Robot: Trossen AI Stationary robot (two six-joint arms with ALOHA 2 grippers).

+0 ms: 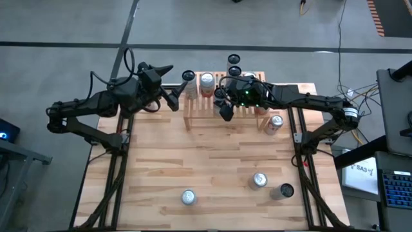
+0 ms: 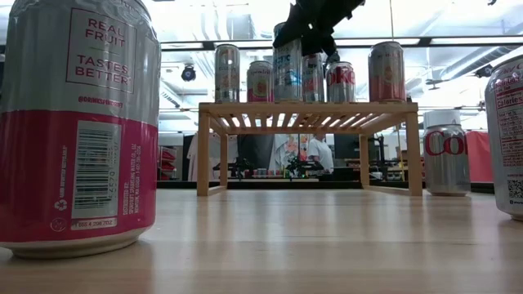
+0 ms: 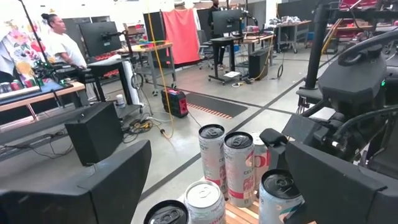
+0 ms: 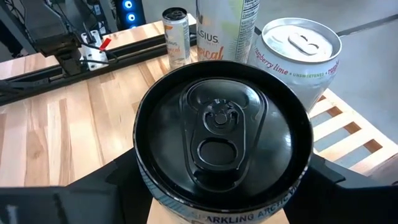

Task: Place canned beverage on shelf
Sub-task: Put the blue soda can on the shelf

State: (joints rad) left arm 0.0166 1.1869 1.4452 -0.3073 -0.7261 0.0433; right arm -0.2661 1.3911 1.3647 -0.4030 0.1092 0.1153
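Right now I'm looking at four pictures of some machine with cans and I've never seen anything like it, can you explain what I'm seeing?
This is a robot with two dark jointed arms at a light wooden table. One picture looks straight down, one looks level across the tabletop, and two come from cameras on the arms' wrists.

At the far edge stands a small low rack of pale slatted wood, with several drink cans already on top. The right gripper is over that rack, its fingers around a dark-topped can; the right wrist picture shows that lid up close. The left gripper waits open beside the rack's left end.

Loose cans stand elsewhere on the table, including a pink and silver one right by the low camera.
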